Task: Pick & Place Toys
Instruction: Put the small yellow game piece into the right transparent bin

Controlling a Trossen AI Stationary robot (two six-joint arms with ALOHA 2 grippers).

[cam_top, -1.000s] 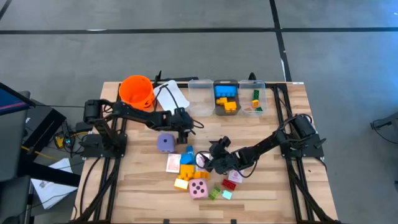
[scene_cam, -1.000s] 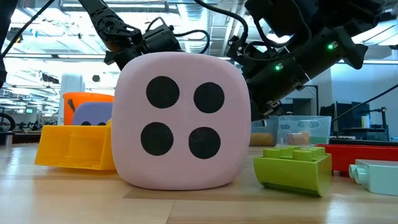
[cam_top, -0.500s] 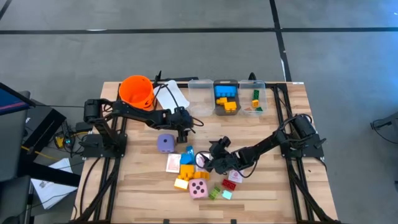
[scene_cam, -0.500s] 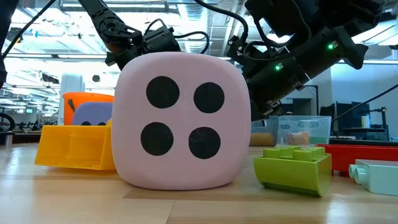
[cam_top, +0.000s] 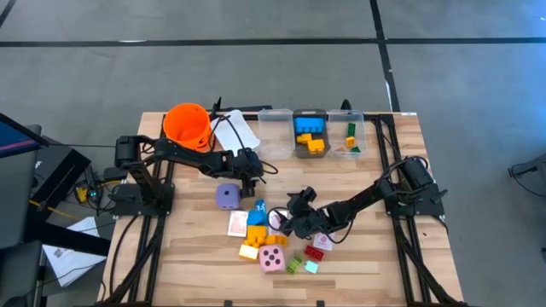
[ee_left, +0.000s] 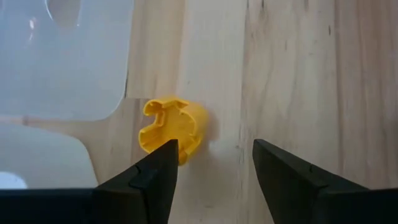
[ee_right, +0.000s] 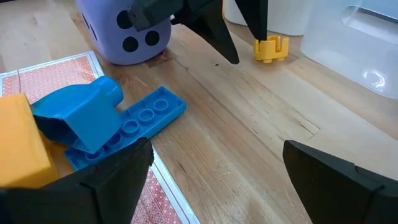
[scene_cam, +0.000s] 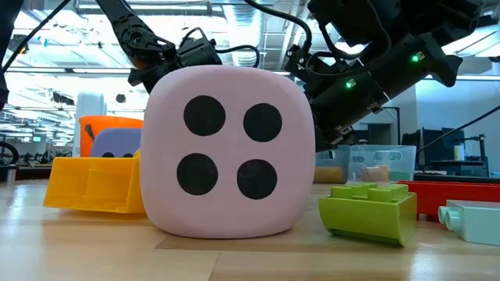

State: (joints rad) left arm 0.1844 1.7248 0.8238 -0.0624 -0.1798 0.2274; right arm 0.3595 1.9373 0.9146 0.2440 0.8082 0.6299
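A small yellow piece (ee_left: 173, 126) lies on the wooden table (ee_left: 298, 74) beside a clear bin. My left gripper (ee_left: 214, 144) stands open just short of it, fingers slanting down; whether a fingertip touches it I cannot tell. The right wrist view shows the same gripper (ee_right: 249, 50) by the yellow piece (ee_right: 270, 48). My right gripper (ee_right: 217, 149) stands open low over the table's middle (cam_top: 283, 220), nothing between its fingers. Ahead of it lie a blue brick (ee_right: 106, 121), a purple die (ee_right: 124, 28) and a pink-backed card (ee_right: 46, 78). A pink die (scene_cam: 230, 148) rests near the front edge.
An orange bucket (cam_top: 188, 126), a white lid (cam_top: 235, 132), two clear bins (cam_top: 310, 134) and a dark grey one between them line the far edge; two bins hold bricks. Yellow (scene_cam: 94, 183), green (scene_cam: 367, 207) and red (scene_cam: 453, 193) bricks lie around the pink die. Bare wood shows at the table's right.
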